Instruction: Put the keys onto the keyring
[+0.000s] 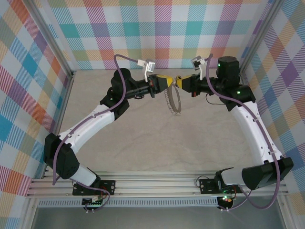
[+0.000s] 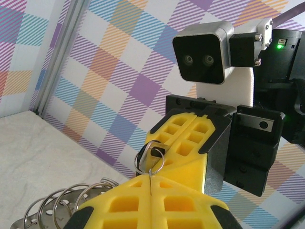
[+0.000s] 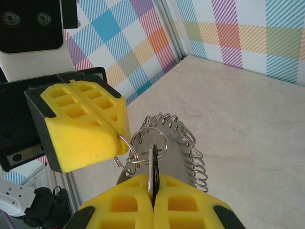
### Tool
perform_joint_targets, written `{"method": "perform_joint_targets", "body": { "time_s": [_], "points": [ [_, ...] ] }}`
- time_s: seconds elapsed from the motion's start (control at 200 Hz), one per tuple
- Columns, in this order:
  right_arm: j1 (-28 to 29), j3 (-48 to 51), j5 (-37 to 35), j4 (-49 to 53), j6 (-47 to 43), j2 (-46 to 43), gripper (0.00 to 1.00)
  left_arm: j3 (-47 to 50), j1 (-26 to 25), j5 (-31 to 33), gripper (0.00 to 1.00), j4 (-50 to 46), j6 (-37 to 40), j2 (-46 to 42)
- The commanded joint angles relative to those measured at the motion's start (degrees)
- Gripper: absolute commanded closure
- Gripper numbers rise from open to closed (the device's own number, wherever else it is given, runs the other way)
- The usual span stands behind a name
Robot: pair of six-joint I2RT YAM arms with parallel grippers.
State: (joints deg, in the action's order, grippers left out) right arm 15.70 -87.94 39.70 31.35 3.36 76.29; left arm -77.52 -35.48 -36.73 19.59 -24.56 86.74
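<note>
Both grippers meet tip to tip above the middle of the table. My right gripper (image 1: 179,83) (image 3: 153,185) is shut on the keys (image 3: 153,167), a small dark and silvery piece standing upright between its yellow pads, its small silvery loop (image 3: 151,139) sticking out. My left gripper (image 1: 171,82) (image 2: 151,180) is shut on a thin wire ring of the keyring (image 3: 186,143), and the small loop (image 2: 150,161) touches that pinched ring. The keyring (image 1: 173,101) hangs below the grippers, its fringe of small rings (image 2: 57,207) showing at the lower left of the left wrist view.
Plaid walls (image 1: 157,28) with metal corner posts (image 1: 55,40) enclose the beige tabletop (image 1: 157,143). Aluminium rails (image 1: 157,188) carry both arm bases at the near edge. Each arm's wrist camera (image 2: 200,52) faces the other at close range.
</note>
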Motion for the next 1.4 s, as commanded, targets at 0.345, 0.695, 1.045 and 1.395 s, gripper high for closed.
{"method": "perform_joint_targets", "body": {
  "time_s": [0.345,0.695,1.045,1.395],
  "points": [
    [-1.1,-3.5,-0.7,0.7,0.1,3.0,1.00,-1.4,-0.5,6.9,0.34,-5.7,3.1,-2.5],
    [-1.2,-4.1,-3.7,0.8,-1.1,9.7,1.00,1.8,0.0,18.3,0.02,-11.3,6.1,-6.8],
    [-1.7,-15.9,-4.7,1.6,-2.6,25.3,1.00,5.2,1.6,23.4,0.00,-14.0,8.1,-10.6],
    [-1.9,-13.4,-2.7,-5.1,2.6,35.5,1.00,5.4,3.6,23.4,0.00,-15.5,8.6,-10.5]
  ]
}}
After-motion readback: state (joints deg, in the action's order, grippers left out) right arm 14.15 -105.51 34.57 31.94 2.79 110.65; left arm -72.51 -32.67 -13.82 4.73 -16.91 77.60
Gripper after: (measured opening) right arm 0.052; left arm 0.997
